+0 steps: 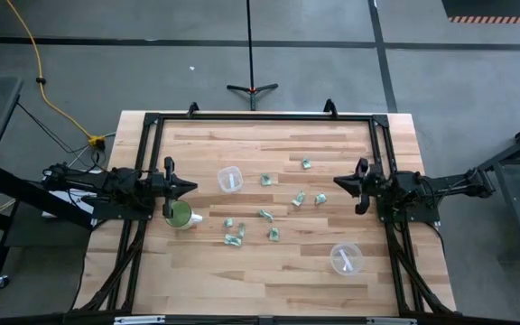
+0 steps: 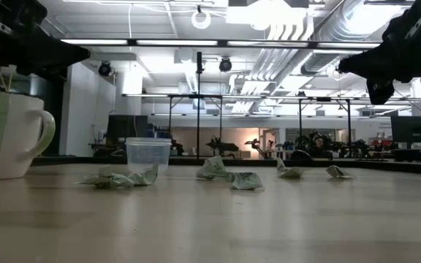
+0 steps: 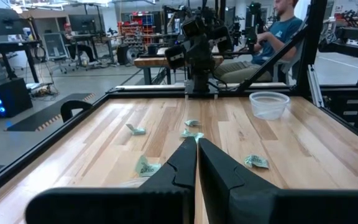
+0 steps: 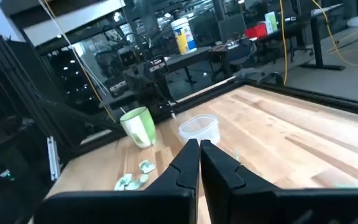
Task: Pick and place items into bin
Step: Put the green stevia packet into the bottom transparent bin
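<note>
Across the middle of the table: about ten wrapped pieces (image 1: 273,215) lie scattered, loose and mostly apart from each other, none in a tub yet.
Tubs: one clear tub (image 1: 230,179) sits left of centre in the high view; a second clear tub (image 1: 345,257) sits at lower right. Which one is the bin, I cannot tell.
Cup: green cup (image 1: 180,214) stands at centre left, just beside the left arm.
Left gripper (image 1: 188,187): hovers at centre left, fingers slightly open, holding nothing.
Right gripper (image 1: 339,181): hovers at centre right, fingers closed, empty.
Handling: the pieces look crumpled, very light and soft; foil may slip or skid when nudged.
Where to grip: judged best across a raised fold of one piece, pinching down from above.
</note>
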### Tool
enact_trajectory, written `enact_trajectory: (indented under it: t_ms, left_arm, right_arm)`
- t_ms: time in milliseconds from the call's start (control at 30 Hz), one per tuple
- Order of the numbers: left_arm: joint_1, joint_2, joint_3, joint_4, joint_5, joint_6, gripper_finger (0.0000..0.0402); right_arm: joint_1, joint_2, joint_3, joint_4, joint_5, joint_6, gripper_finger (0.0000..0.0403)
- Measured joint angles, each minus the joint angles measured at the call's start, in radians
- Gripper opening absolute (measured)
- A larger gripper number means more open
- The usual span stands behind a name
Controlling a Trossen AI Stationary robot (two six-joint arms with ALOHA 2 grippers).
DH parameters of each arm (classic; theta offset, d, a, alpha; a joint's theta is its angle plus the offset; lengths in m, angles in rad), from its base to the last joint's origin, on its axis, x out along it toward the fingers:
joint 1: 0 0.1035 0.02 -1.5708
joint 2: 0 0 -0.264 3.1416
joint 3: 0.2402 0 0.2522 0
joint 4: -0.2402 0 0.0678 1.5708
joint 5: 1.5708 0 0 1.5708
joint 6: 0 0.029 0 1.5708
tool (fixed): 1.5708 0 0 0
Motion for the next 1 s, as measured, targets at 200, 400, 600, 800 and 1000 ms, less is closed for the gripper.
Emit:
enact_trajectory:
  t_ms: [200, 400, 600, 800, 1000]
  left_arm:
    - [0.0, 0.0, 0.0, 0.008, 0.0, 0.0, 0.0051]
    - [0.0, 0.0, 0.0, 0.001, 0.0, 0.0, 0.0051]
    - [0.0, 0.0, 0.0, 0.012, 0.0, -0.001, 0.0051]
    - [0.0, 0.0, 0.0, 0.016, 0.0, -0.001, 0.0051]
    - [0.0, 0.0, 0.0, 0.016, 0.0, -0.006, 0.0051]
  right_arm:
    - [0.0, 0.006, 0.0, -0.01, -0.01, -0.052, 0.0017]
    - [0.0, 0.048, 0.0, -0.006, 0.032, -0.089, 0.0068]
    - [-0.004, 0.14, 0.0, 0.004, 0.078, -0.034, 0.0169]
    - [-0.033, 0.227, 0.0, 0.034, 0.108, -0.126, 0.026]
    - [-0.06, 0.3, 0.0, 0.118, 0.043, -0.202, 0.0278]
